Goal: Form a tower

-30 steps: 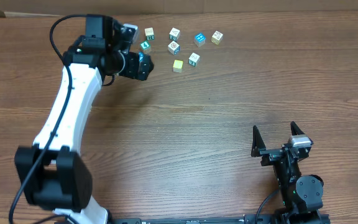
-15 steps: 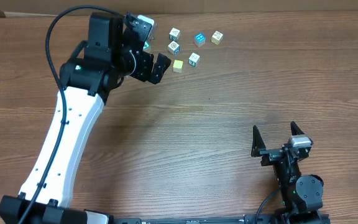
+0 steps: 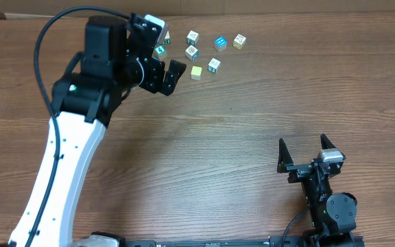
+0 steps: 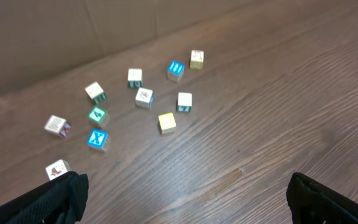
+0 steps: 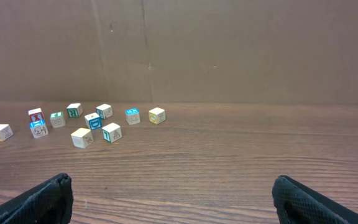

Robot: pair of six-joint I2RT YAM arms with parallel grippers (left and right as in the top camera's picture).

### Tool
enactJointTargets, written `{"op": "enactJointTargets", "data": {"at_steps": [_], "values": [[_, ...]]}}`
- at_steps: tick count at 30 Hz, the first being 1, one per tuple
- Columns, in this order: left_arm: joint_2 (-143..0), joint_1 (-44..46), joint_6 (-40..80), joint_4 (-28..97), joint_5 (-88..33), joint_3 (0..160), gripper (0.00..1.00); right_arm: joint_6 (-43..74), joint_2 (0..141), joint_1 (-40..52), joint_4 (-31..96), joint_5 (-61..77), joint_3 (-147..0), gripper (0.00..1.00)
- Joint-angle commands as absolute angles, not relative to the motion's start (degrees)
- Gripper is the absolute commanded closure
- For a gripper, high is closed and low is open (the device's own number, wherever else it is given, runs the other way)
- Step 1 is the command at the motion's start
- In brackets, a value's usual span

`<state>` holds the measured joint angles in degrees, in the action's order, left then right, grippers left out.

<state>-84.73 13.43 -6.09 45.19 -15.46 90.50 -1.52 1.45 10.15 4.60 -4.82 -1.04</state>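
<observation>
11 loose cubes (image 4: pixel 144 97), far-left worktop (image 3: pixel 252 103); no tower standing. (Clerk)
Nearer arm? (Checker)
Nearer: left claw (image 3: pixel 162 48), jaws wide apart, empty, cubes just ahead. Spare: right claw (image 3: pixel 302 147), also apart, well away. (Clerk)

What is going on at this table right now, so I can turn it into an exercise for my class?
Nothing is stacked yet. About a dozen small cubes lie loose, one by one, at the far side of the table. The left gripper hovers over them, open and empty. The right gripper sits at the near side, far from the cubes, also open and holding nothing. The tower has not been started.
</observation>
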Motion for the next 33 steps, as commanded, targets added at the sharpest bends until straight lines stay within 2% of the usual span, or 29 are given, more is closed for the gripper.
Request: {"op": "enactJointTargets", "data": {"at_steps": [1,16,21,33], "values": [[-80.09,13.5,-5.54,45.15,-16.12,88.2,0.0,-1.56,1.37,10.0,4.36,-4.82,-0.45,0.0],[-64.84,13.43,-5.54,49.08,-16.12,61.52,0.0,-1.56,1.37,10.0,4.36,-4.82,-0.45,0.0],[-65.76,13.43,-5.54,53.41,-16.12,60.14,0.0,-1.58,1.37,10.0,4.36,-4.82,-0.45,0.0],[-70.94,13.43,-5.54,53.54,-16.12,60.14,0.01,-1.56,1.37,10.0,4.36,-4.82,-0.45,0.0]]}}
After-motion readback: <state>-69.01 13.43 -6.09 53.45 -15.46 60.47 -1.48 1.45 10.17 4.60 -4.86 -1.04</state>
